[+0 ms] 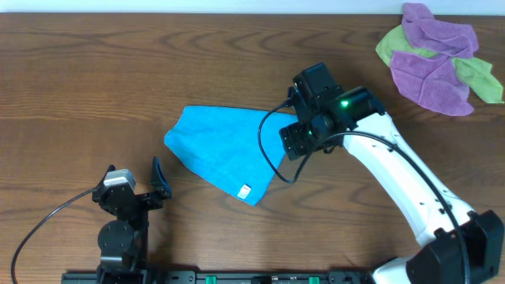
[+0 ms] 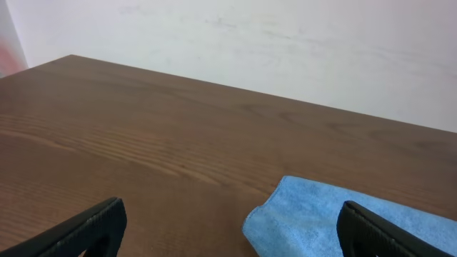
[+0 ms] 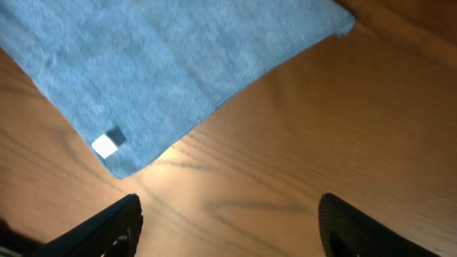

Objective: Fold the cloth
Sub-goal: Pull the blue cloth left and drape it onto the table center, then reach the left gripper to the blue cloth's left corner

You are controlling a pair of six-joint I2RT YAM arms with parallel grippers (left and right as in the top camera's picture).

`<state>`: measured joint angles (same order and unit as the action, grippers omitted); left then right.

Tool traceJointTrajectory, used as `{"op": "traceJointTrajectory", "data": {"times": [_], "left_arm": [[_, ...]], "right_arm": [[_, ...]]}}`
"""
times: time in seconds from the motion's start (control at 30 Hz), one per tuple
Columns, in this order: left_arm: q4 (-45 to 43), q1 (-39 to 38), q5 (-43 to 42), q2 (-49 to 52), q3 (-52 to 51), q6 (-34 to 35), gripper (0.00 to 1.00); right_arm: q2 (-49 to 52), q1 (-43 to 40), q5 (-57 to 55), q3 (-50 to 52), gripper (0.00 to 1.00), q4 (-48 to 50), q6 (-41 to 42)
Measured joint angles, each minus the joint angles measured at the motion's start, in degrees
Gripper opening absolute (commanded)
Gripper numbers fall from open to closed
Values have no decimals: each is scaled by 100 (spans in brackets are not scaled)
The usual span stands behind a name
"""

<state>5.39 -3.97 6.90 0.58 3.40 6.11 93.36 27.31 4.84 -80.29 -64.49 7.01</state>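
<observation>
Two sets of fingers stand apart, empty. The right gripper (image 3: 228,230) is nearer, with the cloth (image 1: 221,148) at its nine o'clock overhead; the left gripper (image 2: 234,230) sits apart.

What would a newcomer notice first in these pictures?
A bright blue cloth lies in the middle of the brown table, white tag near its front corner. The right gripper hangs open at its right edge. Purple and green cloths are heaped at the far right corner.
</observation>
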Motion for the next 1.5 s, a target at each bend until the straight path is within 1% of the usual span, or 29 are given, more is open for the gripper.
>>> {"op": "traceJointTrajectory", "data": {"times": [0.2, 0.37, 0.47, 0.67, 0.83, 0.97, 1.1, 1.13, 1.17, 1.2, 1.23, 1.27, 1.3, 1.5], "left_arm": [[0, 0, 2, 0, 0, 0, 95], [-4, 0, -2, 0, 0, 4, 95], [13, 0, -136, 0, 0, 164, 95], [17, 0, -920, 0, -7, 1161, 95], [-15, 0, -1355, 0, -13, 1753, 95], [-94, 0, -2271, 0, -22, 2135, 95], [-181, 0, -3073, 0, -31, 2326, 95], [-221, 0, -3257, 0, -44, 2435, 97], [-236, 0, -3383, 0, -50, 2520, 83], [-240, 0, -3475, 0, -50, 2618, 78], [-247, 0, -3569, 0, -52, 2688, 77], [-247, 0, -3637, 0, -55, 2715, 88], [-251, 0, -3676, 0, -55, 2726, 95], [-284, 0, -3904, 0, -63, 2927, 95]], "right_arm": [[0, 0, 57, 0, 88, -164, -116], [0, 0, 76, 0, 98, -175, -162], [0, 0, 76, 0, 99, -208, -164], [0, -24, 76, 0, 99, -328, -166], [0, -299, 98, 0, 99, -404, -286], [0, -669, 223, 0, 99, -476, -483], [0, -946, 634, 0, 99, -391, -645], [0, -1008, 776, 0, 99, -337, -691], [0, -1034, 868, 0, 99, -315, -734], [0, -1045, 918, 0, 99, -299, -761], [0, -1047, 990, 0, 99, -295, -780], [0, -1051, 1025, 0, 99, -297, -793], [0, -1054, 1060, 0, 99, -295, -798], [0, -1058, 1233, 0, 99, -214, -901]]}}
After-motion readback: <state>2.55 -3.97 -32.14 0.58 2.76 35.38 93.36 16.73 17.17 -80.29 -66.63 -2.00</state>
